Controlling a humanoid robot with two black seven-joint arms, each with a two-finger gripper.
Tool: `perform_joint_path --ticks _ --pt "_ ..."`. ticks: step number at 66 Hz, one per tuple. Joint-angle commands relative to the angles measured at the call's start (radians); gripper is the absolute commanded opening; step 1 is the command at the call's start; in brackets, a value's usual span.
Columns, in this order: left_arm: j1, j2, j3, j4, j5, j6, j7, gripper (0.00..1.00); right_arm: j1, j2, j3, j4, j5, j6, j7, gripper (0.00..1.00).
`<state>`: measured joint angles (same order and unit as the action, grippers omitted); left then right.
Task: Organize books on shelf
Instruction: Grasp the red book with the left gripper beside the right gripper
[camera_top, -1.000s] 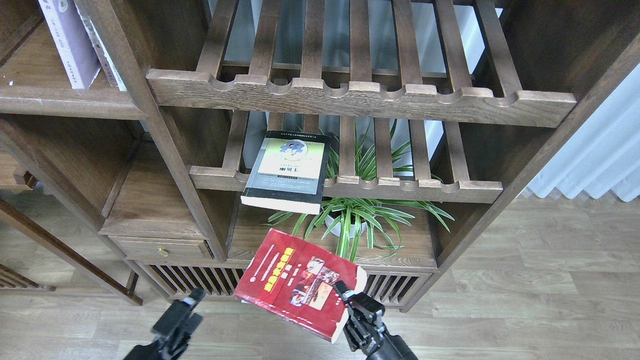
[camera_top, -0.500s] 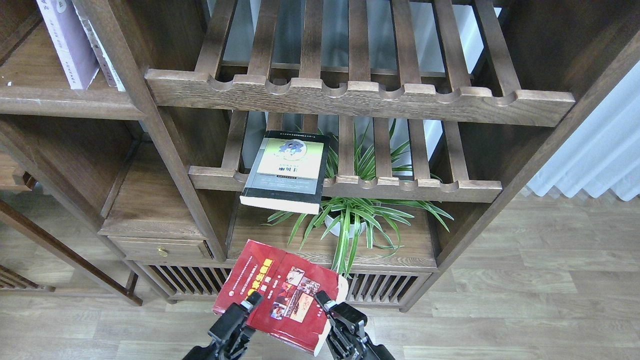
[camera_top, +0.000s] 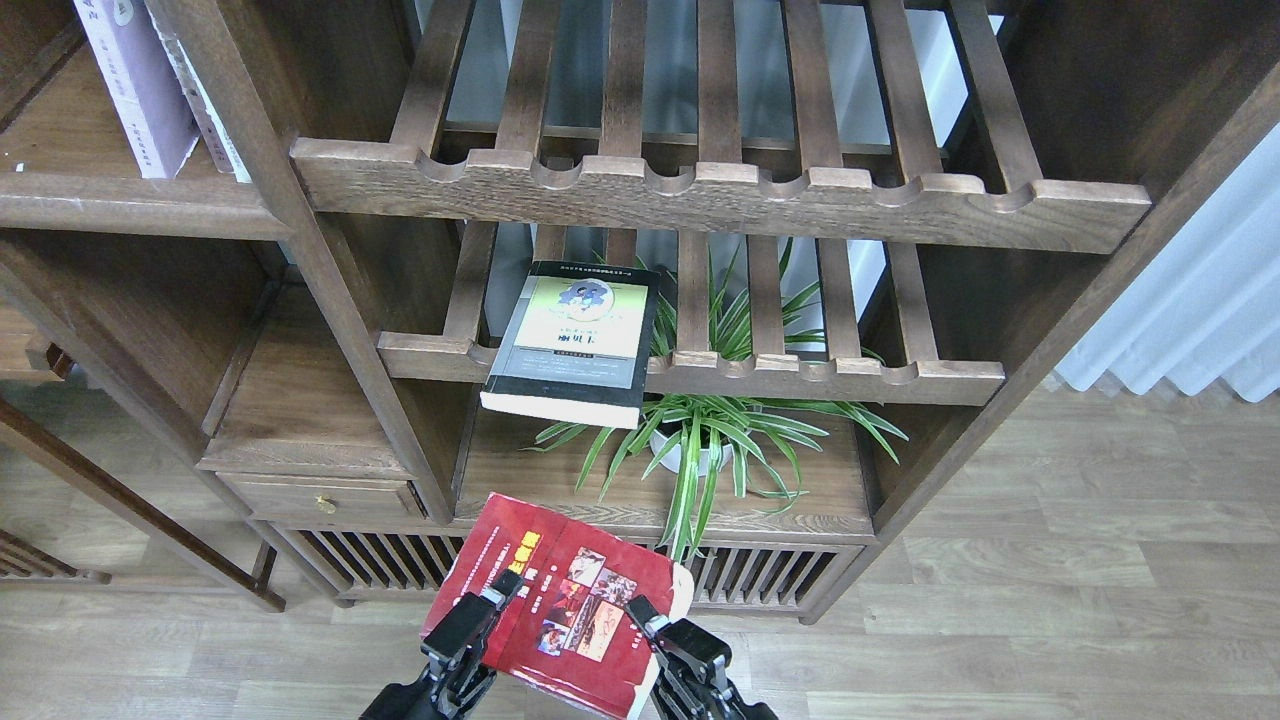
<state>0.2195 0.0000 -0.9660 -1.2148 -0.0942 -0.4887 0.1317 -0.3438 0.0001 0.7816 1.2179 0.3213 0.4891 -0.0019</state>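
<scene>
The thick red book (camera_top: 560, 585) with photos and a yellow title is held tilted in the air at the bottom centre, in front of the bookcase's base. My left gripper (camera_top: 488, 603) clamps its left edge, one finger lying on the cover. My right gripper (camera_top: 645, 618) is shut on its right edge. The black-grey book (camera_top: 572, 340) with a yellow-green panel lies flat on the lower slatted rack, overhanging the front rail. The pale lavender-white book (camera_top: 135, 85) stands upright on the solid plank shelf (camera_top: 130, 200) at the top left.
A potted spider plant (camera_top: 700, 440) stands on the bottom board behind the red book. Two slatted racks with scalloped rails (camera_top: 720, 195) fill the middle bay. A small drawer (camera_top: 320, 495) sits at the lower left. A white curtain (camera_top: 1190, 310) hangs on the right.
The red book has moved left and down with my right gripper. My left gripper has come up from the lower left and closed on the book's left edge.
</scene>
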Motion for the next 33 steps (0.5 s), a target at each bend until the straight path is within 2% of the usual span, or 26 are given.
perform_joint_path --ticks 1,2,4,12,21,23,24,26,27,28,29,30,32,33 --pt "0.0 0.0 0.001 -0.005 -0.006 0.0 -0.001 0.14 -0.009 0.0 -0.001 0.0 -0.007 0.0 -0.001 0.07" --pt "0.0 0.0 0.001 -0.005 -0.007 0.0 -0.001 0.1 -0.009 0.0 -0.001 0.0 -0.01 0.0 -0.003 0.07" --pt "0.0 0.0 0.001 -0.005 -0.009 0.0 0.0 0.08 -0.009 0.0 -0.001 0.0 -0.013 0.0 -0.003 0.07" --pt "0.0 0.0 0.0 -0.005 -0.032 0.0 0.002 0.07 -0.011 0.0 0.001 0.0 -0.016 0.0 -0.003 0.08" --pt "-0.003 0.0 0.001 -0.005 -0.093 0.0 0.014 0.02 -0.011 0.0 -0.001 0.0 -0.019 0.0 -0.003 0.15" --pt "-0.003 0.0 0.0 -0.005 -0.099 0.0 0.016 0.01 -0.011 0.0 -0.001 0.0 -0.021 0.0 -0.003 0.24" --pt "-0.003 0.0 -0.002 -0.005 -0.099 0.0 0.016 0.01 -0.009 0.0 -0.001 0.0 -0.024 0.0 -0.003 0.33" --pt "-0.003 0.0 -0.006 -0.005 -0.099 0.0 0.017 0.01 -0.006 0.0 -0.002 0.0 -0.027 0.0 -0.001 0.46" --pt "-0.003 0.0 -0.01 -0.006 -0.099 0.0 0.017 0.0 -0.001 0.0 -0.002 0.0 -0.034 0.0 -0.001 0.62" --pt "-0.003 0.0 -0.01 -0.006 -0.099 0.0 0.017 0.0 0.002 0.0 -0.002 0.0 -0.041 0.0 -0.001 0.7" --pt "-0.003 0.0 -0.014 -0.006 -0.099 0.0 0.017 0.0 0.005 0.0 -0.002 0.0 -0.053 0.0 -0.001 0.84" --pt "-0.003 0.0 -0.017 -0.006 -0.099 0.0 0.017 0.0 0.006 0.0 -0.001 0.0 -0.063 0.0 -0.001 0.92" --pt "-0.003 0.0 -0.019 -0.009 -0.099 0.0 0.019 0.0 0.008 0.0 -0.001 0.0 -0.077 0.0 0.003 1.0" --pt "-0.002 0.0 -0.022 -0.014 -0.099 0.0 0.025 0.0 0.006 0.0 0.004 0.0 -0.088 0.0 0.007 1.0"
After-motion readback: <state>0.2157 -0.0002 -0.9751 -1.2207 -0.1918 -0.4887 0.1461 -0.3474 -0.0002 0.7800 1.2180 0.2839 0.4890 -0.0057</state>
